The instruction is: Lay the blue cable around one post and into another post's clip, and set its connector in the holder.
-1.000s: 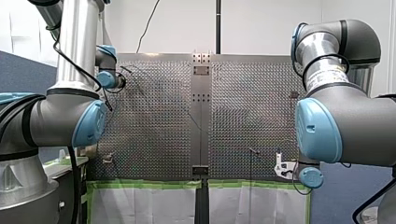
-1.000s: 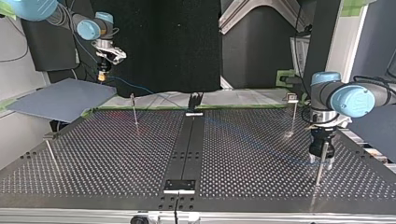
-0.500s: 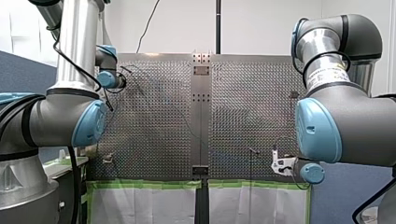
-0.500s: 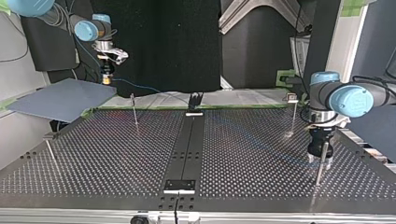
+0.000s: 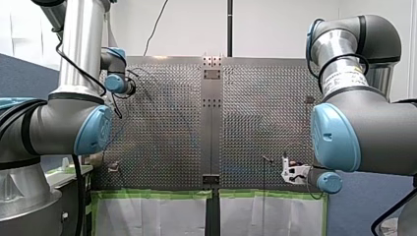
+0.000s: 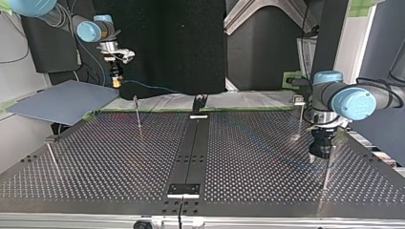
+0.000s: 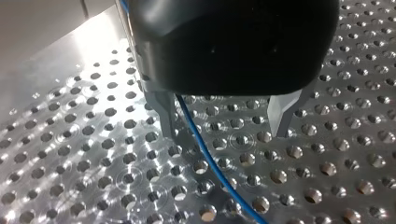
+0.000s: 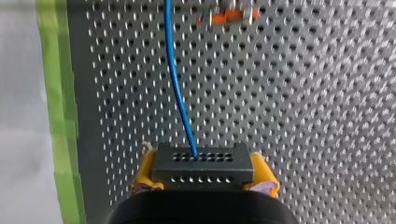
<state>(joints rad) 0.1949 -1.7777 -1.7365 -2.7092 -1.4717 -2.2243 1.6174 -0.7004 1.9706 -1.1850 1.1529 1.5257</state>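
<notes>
strong glare on the table (image 7: 70, 60) in the left wrist view; evenly lit in front view; dark backdrop (image 6: 162, 43), faint sheen in top view.

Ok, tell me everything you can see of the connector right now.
The connector is a small black rectangular block, plastic by the look, with two rows of little holes on its face. It sits clamped between the yellow pads of my right gripper. The blue cable leaves one hole in the farther row and runs ahead over the perforated table.
</notes>
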